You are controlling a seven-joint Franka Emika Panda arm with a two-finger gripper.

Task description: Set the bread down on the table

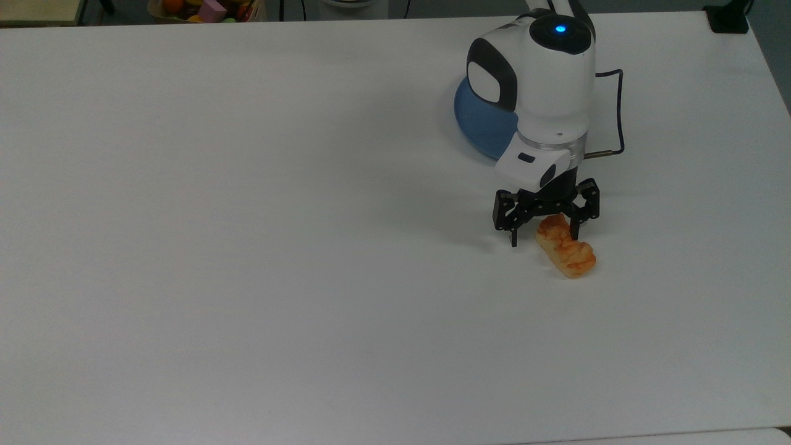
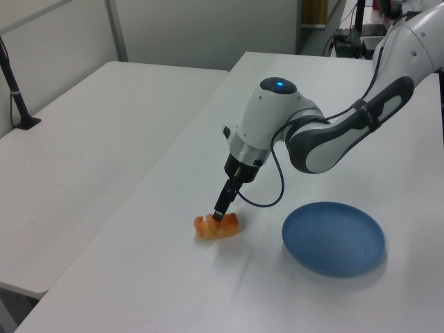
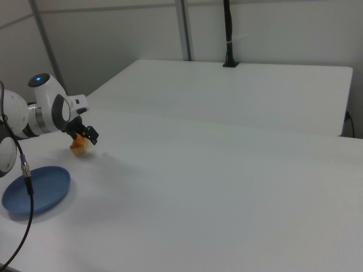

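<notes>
Bread (image 1: 565, 250) lies flat on the white bench (image 1: 247, 247), right of centre in the top view, its long axis running diagonally toward the lower right of the frame. The lumpy golden-orange top faces up. In the left view the bread (image 2: 216, 226) sits low and a little left of centre, and in the right view it (image 3: 79, 146) appears at the left edge, partly behind the arm's black fingers.

Just above the bread's upper end in the top view hangs the gripper (image 1: 545, 233), its fingers spread apart and released, one finger (image 1: 512, 237) standing clear on the top view's left and the other close by the bread's upper end. In the left view the gripper (image 2: 219, 215) points down at the bread's top.

A round blue plate (image 1: 476, 120) rests on the bench in the upper right of the top view, partly covered by the white arm (image 1: 544, 80). In the left view the plate (image 2: 334, 238) lies near the bread, on the left view's right, apart from it.
</notes>
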